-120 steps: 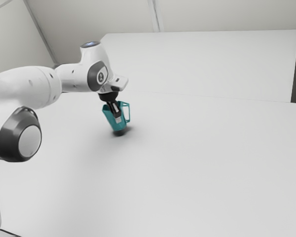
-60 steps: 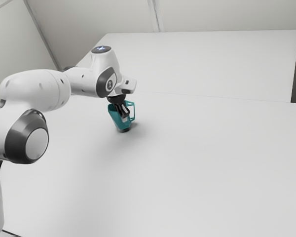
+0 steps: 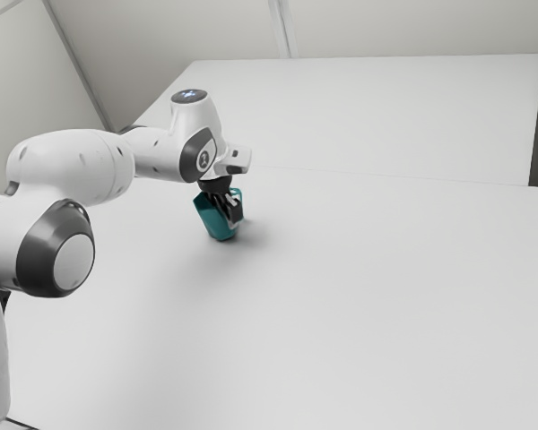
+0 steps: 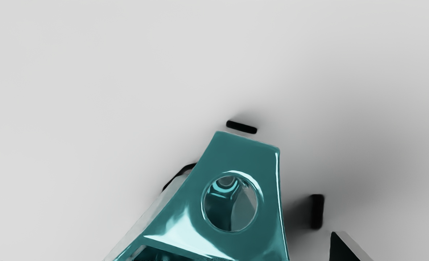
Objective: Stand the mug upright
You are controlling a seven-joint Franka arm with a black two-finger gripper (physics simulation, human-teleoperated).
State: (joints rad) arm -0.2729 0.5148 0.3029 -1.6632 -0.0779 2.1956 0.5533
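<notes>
Mug: teal and glossy, on the worktop just below the arm's hand; its narrower end is low, and its body slants up toward the exterior view's left.
Mug's round opening: in the wrist view, a circle in the teal face, with bright rings inside.
Mug's handle: a bit of teal at the mug's upper part, on the exterior view's right.
Pincer: fingers apart, in front of the mug toward the exterior view's right; in the wrist view one fingertip stands beside the mug with a gap between.
Black bars: one just beyond the mug's end farthest from the pincer, one between that fingertip and the mug.
Arm: white with dark joint rings, reaching to the mug from the exterior view's left.
Markings: a small light mark on the arm's top cap, above the mug, and a pale emblem on the dark joint ring; both too small to read.
</notes>
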